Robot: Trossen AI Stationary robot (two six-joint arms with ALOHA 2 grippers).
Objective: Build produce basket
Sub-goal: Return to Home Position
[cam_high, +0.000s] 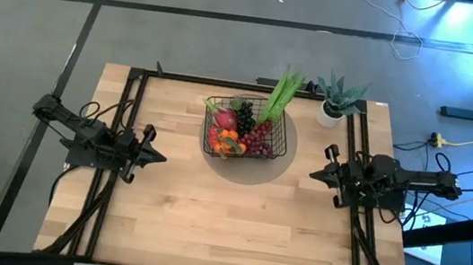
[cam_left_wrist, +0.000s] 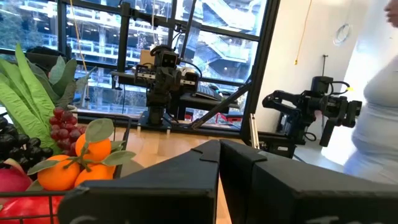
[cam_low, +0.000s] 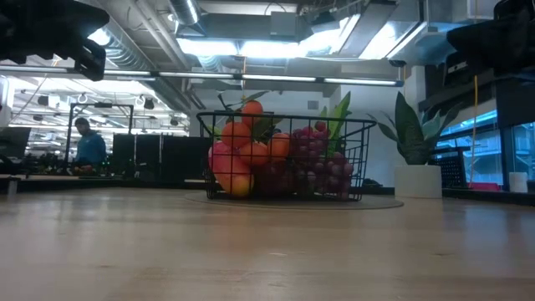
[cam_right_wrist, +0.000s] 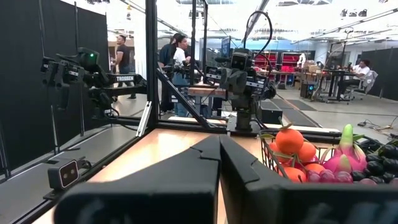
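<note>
Basket [cam_high: 291,139] held the produce [cam_high: 234,138]; we logged left gripper [cam_high: 156,155] and right gripper [cam_high: 315,173] clenched empty, parked at opposite sides, likely since loading looked complete.

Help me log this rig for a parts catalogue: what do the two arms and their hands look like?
The left arm and right arm are matte black chains of jointed links, with black cables looping along them. The left hand and right hand each end in two dark, angular, wedge-shaped fingers. No markings on them are readable.
</note>
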